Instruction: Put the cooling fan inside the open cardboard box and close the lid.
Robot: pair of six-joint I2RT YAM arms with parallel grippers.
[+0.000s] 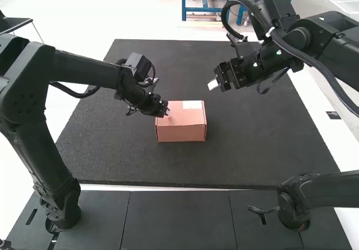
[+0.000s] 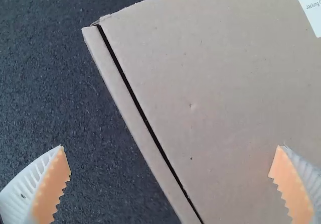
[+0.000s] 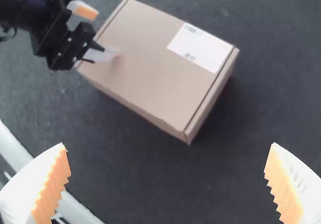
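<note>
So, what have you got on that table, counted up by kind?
cardboard box: 1
black mat: 1
pincers: 2 (left pincer, right pincer)
Total: 4

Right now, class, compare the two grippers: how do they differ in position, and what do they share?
Height: the left gripper sits low at the box; the right gripper hangs higher above the mat. Closeness: the left gripper straddles the box's top edge; the right gripper is well apart from it. Both are open, with white ribbed fingers and orange pads.
</note>
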